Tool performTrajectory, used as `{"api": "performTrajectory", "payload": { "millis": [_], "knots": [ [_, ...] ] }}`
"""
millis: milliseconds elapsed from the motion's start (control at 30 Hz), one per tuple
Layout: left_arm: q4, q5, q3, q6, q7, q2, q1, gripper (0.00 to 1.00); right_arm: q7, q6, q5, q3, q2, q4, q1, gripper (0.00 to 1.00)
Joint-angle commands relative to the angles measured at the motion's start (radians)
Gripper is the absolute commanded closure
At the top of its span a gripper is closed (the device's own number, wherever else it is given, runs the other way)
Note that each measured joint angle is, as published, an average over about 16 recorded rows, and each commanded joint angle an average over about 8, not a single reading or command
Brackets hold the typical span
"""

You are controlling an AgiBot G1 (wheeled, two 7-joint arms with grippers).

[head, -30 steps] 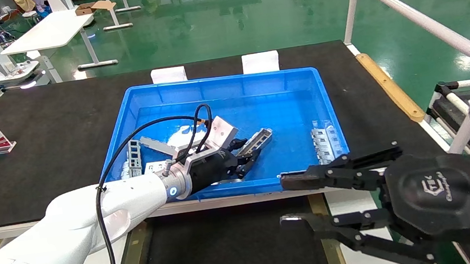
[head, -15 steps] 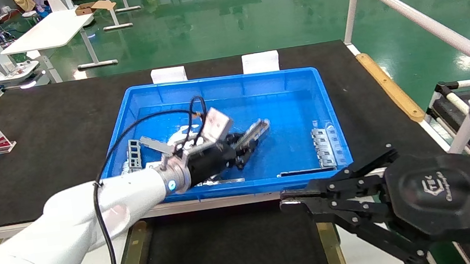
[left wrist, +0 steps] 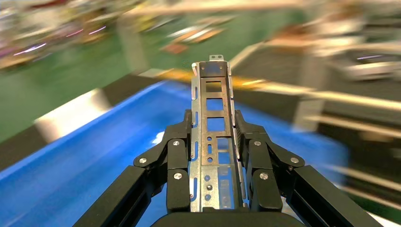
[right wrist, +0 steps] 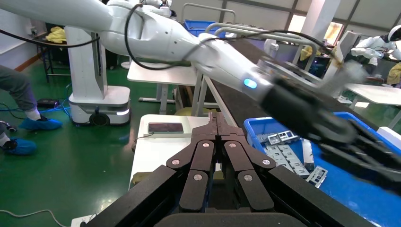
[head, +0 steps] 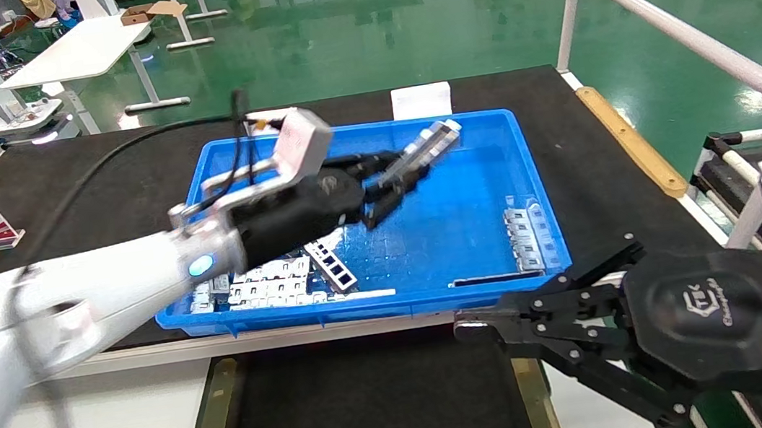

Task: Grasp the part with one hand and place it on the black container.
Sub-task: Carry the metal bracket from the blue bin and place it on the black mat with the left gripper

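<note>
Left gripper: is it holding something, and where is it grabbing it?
Yes. The left gripper holds the part by its two long sides, near one end; the other end sticks out.

I see bright, even overhead light; the green floor (head: 345, 36) at twelve o'clock carries soft glare and reflected streaks. In my head view the left arm (head: 73, 310) at nine o'clock is smeared with motion blur. My left wrist view has a streaked background, while the part (left wrist: 213, 137) stays crisp in the left claw (left wrist: 215, 137). In my right wrist view the other arm's claw is blurred. Shadows look faint.
</note>
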Motion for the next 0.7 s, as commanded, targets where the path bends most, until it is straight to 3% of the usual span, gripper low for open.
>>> {"api": "performTrajectory", "payload": {
  "millis": [33, 200, 333, 533, 700],
  "knots": [
    [-0.025, -0.022, -0.01, 0.143, 0.019, -0.05, 0.006, 1.0, 0.0, 0.0, 0.0, 0.0, 0.0, 0.0, 0.0, 1.0],
    [-0.101, -0.04, -0.006, 0.282, 0.012, -0.15, 0.069, 1.0, 0.0, 0.0, 0.0, 0.0, 0.0, 0.0, 0.0, 1.0],
    [-0.213, -0.055, -0.001, 0.301, 0.009, -0.239, 0.171, 1.0, 0.0, 0.0, 0.0, 0.0, 0.0, 0.0, 0.0, 1.0],
    [-0.413, -0.087, 0.016, 0.19, -0.025, -0.353, 0.379, 1.0, 0.0, 0.0, 0.0, 0.0, 0.0, 0.0, 0.0, 1.0],
    [-0.525, -0.112, 0.027, -0.001, -0.036, -0.377, 0.542, 1.0, 0.0, 0.0, 0.0, 0.0, 0.0, 0.0, 0.0, 1.0]
  ]
}}
